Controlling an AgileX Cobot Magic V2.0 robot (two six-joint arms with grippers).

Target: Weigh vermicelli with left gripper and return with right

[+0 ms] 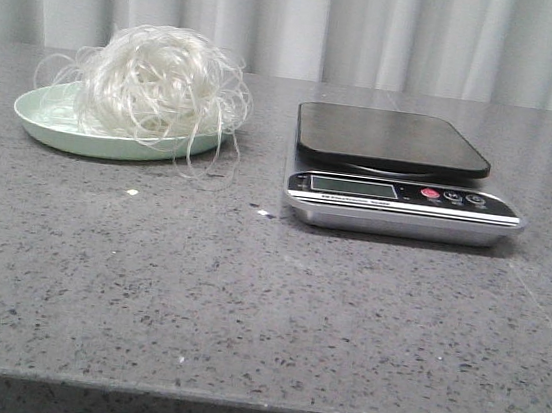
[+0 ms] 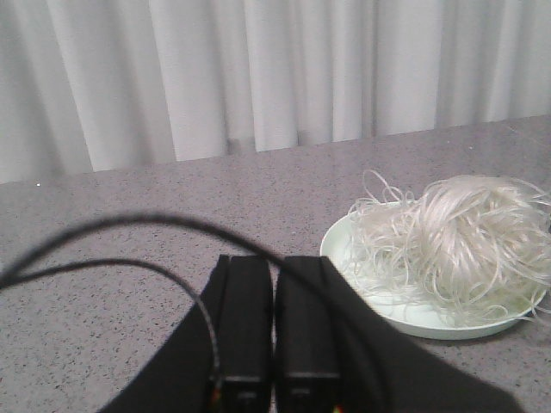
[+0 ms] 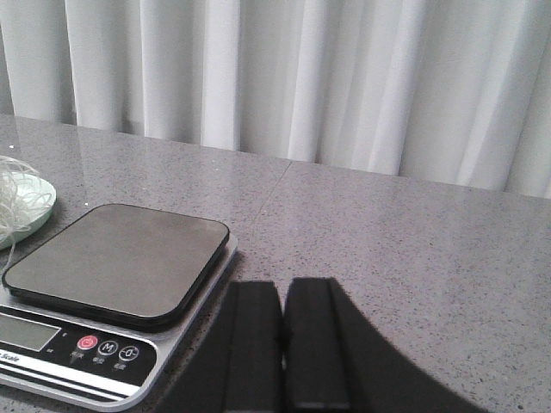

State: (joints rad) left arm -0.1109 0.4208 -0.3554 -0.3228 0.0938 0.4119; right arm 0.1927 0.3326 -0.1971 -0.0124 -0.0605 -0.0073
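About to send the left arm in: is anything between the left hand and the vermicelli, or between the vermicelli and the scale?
Nothing visible. The left hand, shut, has bare table between it and the vermicelli on the green plate. Only bare countertop lies between plate and scale, whose platform is empty.

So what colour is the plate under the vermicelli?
Pale mint green plate, clearest in the front view.
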